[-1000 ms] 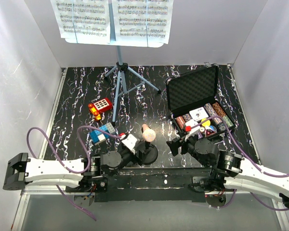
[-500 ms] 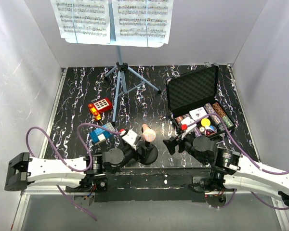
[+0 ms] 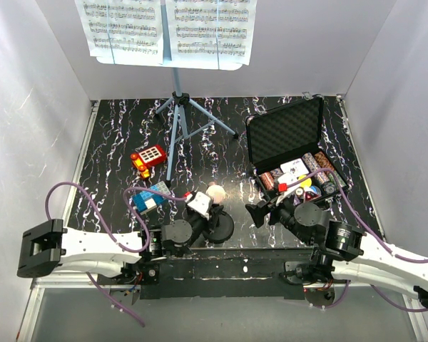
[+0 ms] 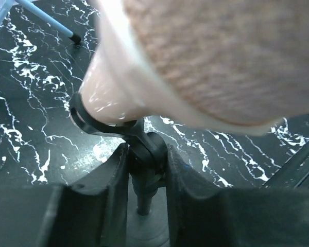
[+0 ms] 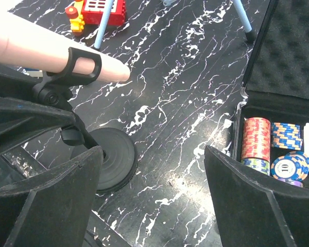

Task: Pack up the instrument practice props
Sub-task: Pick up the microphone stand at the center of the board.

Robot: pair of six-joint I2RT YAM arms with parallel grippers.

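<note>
Standing on its round black base [image 5: 113,159], a small pale-headed microphone [image 3: 215,192] is resting on a black table [image 3: 114,142] veined with white like marble. Plain white walls [image 3: 50,85] are closing in the table on three sides.

The left gripper [image 3: 208,210] is grasping the microphone high up. In the left wrist view its two dark fingers [image 4: 103,195] are pressing on either side of the black clip joint [image 4: 144,154], with the pale head looming just above them and the base showing just below. The right gripper [image 3: 260,212] is hanging just to the right of the microphone, apart from it. Its fingers [image 5: 56,195] are spread wide with nothing between them, and the microphone is lying past the tip of its left finger.

Farther beyond both sets of fingers, the light-blue music stand [image 3: 175,135] is standing upright on tripod legs, holding white sheet-music pages [image 3: 167,28] near the back wall. Beyond the right gripper's right finger, a black foam-lined case [image 3: 285,135] is lying open, with poker chips [image 5: 256,139] stacked inside it. A blue block [image 3: 148,199] is sitting near the left gripper, on its left, and a red toy [image 3: 148,158] is lying farther out, near the foot of the music stand.
</note>
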